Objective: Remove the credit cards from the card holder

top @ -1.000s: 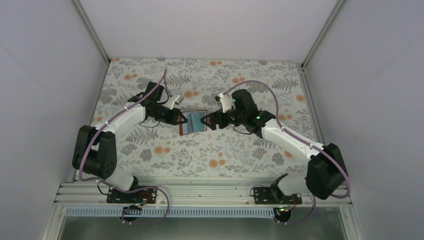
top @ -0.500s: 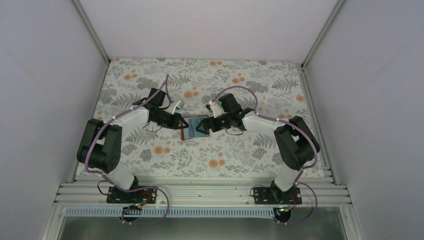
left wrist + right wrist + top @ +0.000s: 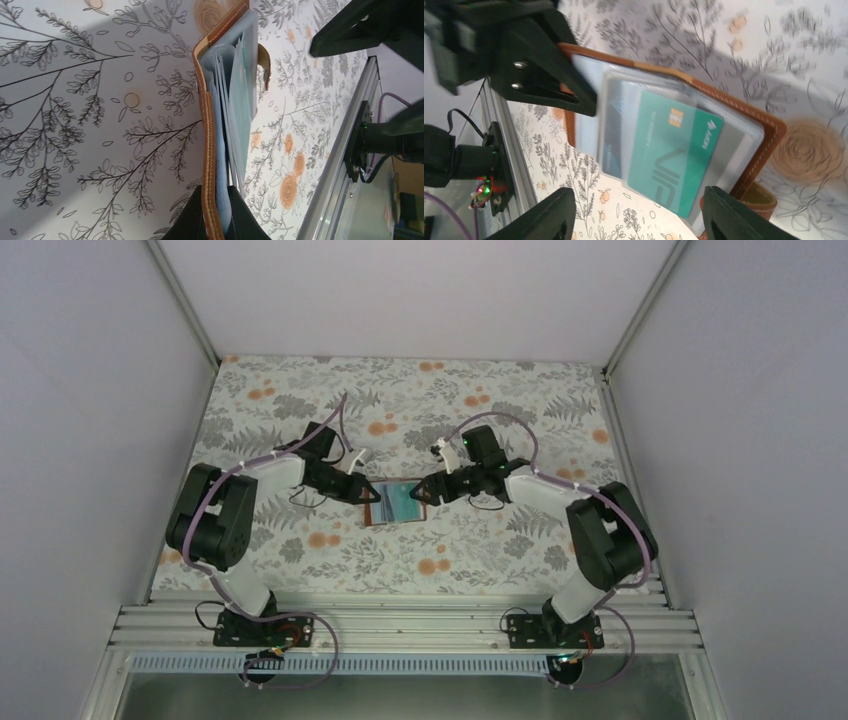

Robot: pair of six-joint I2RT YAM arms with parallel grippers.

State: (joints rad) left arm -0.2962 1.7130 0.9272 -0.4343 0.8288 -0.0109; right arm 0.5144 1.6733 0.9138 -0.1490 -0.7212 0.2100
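Observation:
The card holder (image 3: 395, 504) is an open brown wallet with pale blue-grey pockets, low over the flowered cloth at mid table. My left gripper (image 3: 366, 491) is shut on its left edge; in the left wrist view both fingers (image 3: 190, 220) clamp the brown stitched edge (image 3: 207, 105). A teal-green card (image 3: 674, 150) sticks partway out of a pocket, and a blue card (image 3: 611, 137) shows behind clear plastic. My right gripper (image 3: 421, 492) is open, its jaws (image 3: 639, 222) wide apart just short of the teal card and touching nothing. The black and pink cards are hidden.
The flowered tablecloth (image 3: 440, 400) covers the table between grey side walls. An aluminium rail (image 3: 400, 625) runs along the near edge. The wallet's brown strap loop (image 3: 756, 197) hangs at its right end, near my right finger.
Both arms have folded down and brought the wallet lower and nearer. The left gripper stays shut on it; the right gripper stays open at its right side.

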